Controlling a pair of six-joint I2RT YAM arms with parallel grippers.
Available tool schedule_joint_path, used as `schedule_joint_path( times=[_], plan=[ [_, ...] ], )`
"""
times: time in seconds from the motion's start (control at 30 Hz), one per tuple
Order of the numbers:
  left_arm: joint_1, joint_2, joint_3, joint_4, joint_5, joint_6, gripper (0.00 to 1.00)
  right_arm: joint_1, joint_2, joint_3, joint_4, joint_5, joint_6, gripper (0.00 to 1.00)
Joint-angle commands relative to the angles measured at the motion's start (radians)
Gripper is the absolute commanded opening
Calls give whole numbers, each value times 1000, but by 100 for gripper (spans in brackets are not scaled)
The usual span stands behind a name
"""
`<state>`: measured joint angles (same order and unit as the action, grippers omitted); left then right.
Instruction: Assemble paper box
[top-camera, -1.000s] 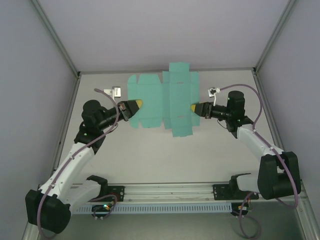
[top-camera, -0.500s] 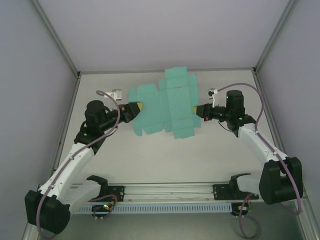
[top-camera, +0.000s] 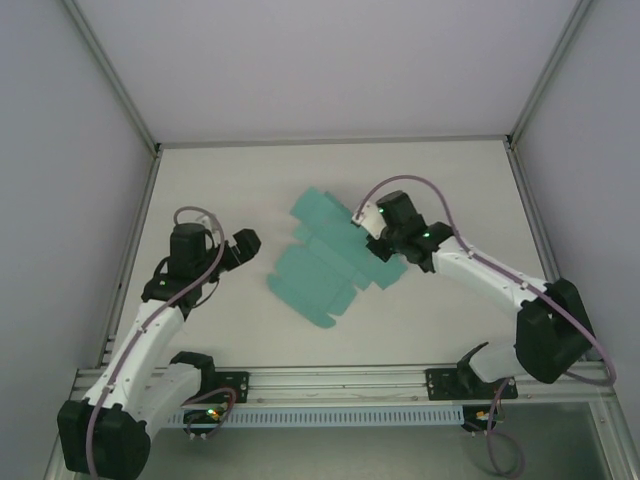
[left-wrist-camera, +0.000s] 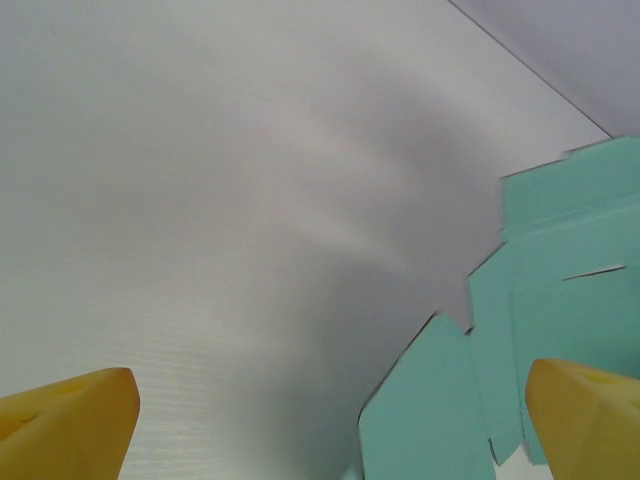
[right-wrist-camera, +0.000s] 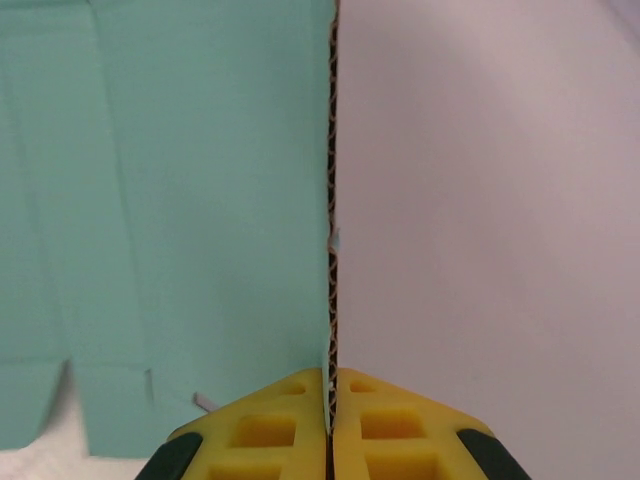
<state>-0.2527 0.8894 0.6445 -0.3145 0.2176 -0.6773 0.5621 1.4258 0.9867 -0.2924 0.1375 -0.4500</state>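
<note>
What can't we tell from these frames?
- Right wrist view: right gripper pinches the paper box edge; its flaps run off top and left.
- Top view: that pinch point, hidden under the right wrist.
- Left wrist view: paper box outline, cut by right and bottom edges.

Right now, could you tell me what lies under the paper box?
The pale table shows all around the paper box and presumably runs beneath it; anything the card covers is hidden. The right tool is shut on one edge.
</note>
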Motion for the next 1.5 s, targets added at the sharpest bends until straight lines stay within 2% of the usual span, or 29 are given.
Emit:
schedule_joint_path(
  times=[0.0, 0.13, 0.23, 0.47, 0.53, 0.67, 0.73, 0.87, 1.03, 1.17, 1.33, 1.4, 1.47],
  plan=[
    [5, 65, 68, 37, 74, 30, 100, 57, 74, 13, 223, 315, -292, 0],
    [4, 165, 98, 172, 221, -21, 100, 151, 166, -77, 602, 444, -603, 0],
    [-8, 229, 138, 224, 254, -51, 100, 200, 230, -135, 846, 468, -729, 0],
    [-98, 404, 323, 194, 272, 5, 100, 248, 308, -178, 1004, 444, -783, 0],
    [-119, 463, 356, 192, 273, 6, 95, 250, 316, -176, 1015, 454, -785, 0],
    [-156, 545, 363, 228, 287, -23, 74, 249, 301, -172, 961, 449, -733, 0],
    [-158, 565, 364, 220, 269, -24, 68, 248, 293, -179, 966, 440, -718, 0],
    [-193, 573, 336, 190, 187, -44, 62, 248, 288, -175, 936, 437, -698, 0],
    [-219, 564, 317, 192, 136, -57, 62, 245, 290, -173, 915, 441, -665, 0],
    [-237, 586, 316, 225, 171, -84, 60, 245, 278, -181, 921, 447, -640, 0],
    [-246, 635, 299, 339, 222, -168, 53, 246, 251, -197, 923, 415, -593, 0],
    [-248, 656, 287, 401, 248, -211, 49, 246, 242, -202, 923, 415, -583, 0],
    [-249, 674, 282, 452, 264, -235, 41, 246, 232, -212, 925, 402, -584, 0]
  ],
)
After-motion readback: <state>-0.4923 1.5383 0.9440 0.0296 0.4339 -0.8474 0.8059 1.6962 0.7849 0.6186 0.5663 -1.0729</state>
